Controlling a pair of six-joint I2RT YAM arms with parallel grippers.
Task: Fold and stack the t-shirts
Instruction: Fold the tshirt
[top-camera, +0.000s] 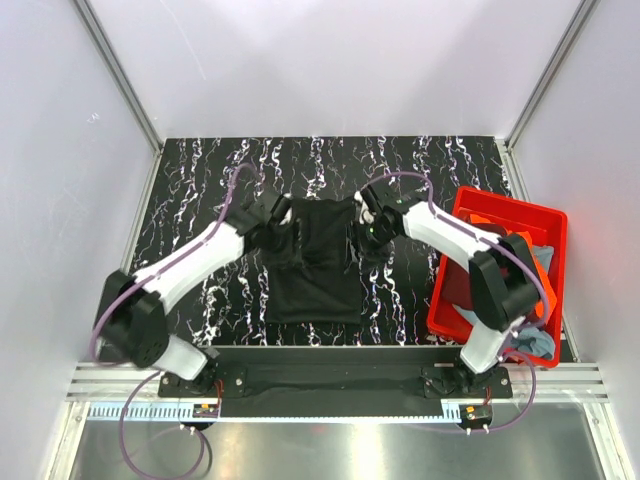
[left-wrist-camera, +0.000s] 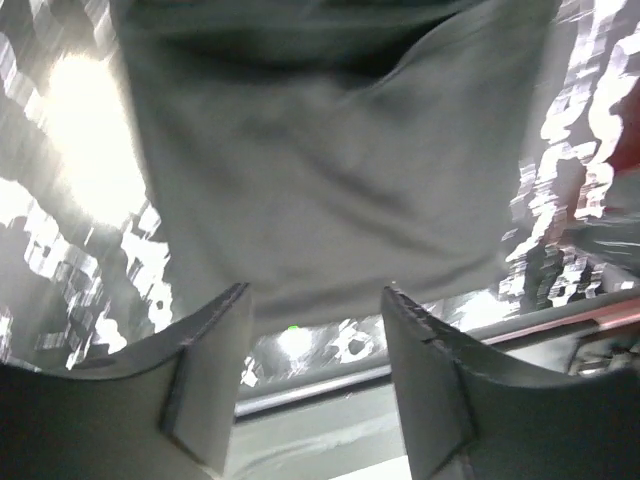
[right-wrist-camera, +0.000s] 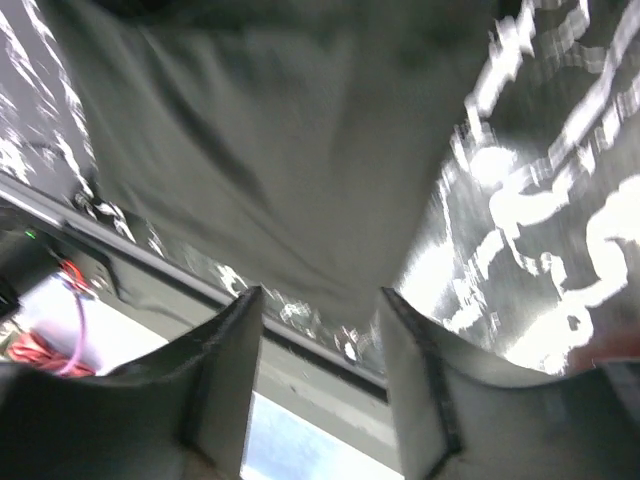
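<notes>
A plain black t-shirt (top-camera: 315, 270) lies partly folded on the marbled table, its middle between my two grippers. My left gripper (top-camera: 285, 232) is over the left side of its middle and my right gripper (top-camera: 362, 222) over the right side of its middle. In the left wrist view the gripper (left-wrist-camera: 315, 290) is open, the shirt (left-wrist-camera: 330, 170) just beyond the fingertips with nothing between them. In the right wrist view the gripper (right-wrist-camera: 320, 292) is open too, the shirt (right-wrist-camera: 270, 130) beyond its tips. Orange (top-camera: 548, 290), maroon (top-camera: 455, 285) and grey-blue (top-camera: 535, 340) shirts lie in the bin.
A red plastic bin (top-camera: 500, 205) stands at the right edge of the black marbled table (top-camera: 190, 190), under the right arm's elbow. White walls close in the left, right and far sides. The arms' base rail runs along the near edge.
</notes>
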